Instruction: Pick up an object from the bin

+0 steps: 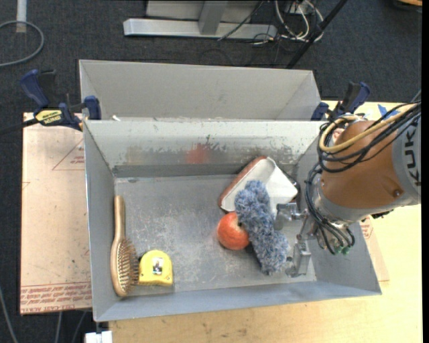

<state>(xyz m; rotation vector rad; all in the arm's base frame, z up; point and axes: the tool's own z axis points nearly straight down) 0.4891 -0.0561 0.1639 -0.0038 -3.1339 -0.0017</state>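
Your gripper sits low at the bin's right end, just beside a blue fuzzy duster; you cannot tell whether it is open or closed. Left to right on the scuffed grey bin floor lie a wooden hairbrush, yellow tape measure, red apple, the duster and a white tray. Dark carpet and cables lie beyond.

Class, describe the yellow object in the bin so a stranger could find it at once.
Start at the grey metal bin and go to its lower left corner, where a wooden hairbrush lies along the left wall. Right beside the brush's head sits the yellow tape measure: small, boxy, the bin's only yellow thing.
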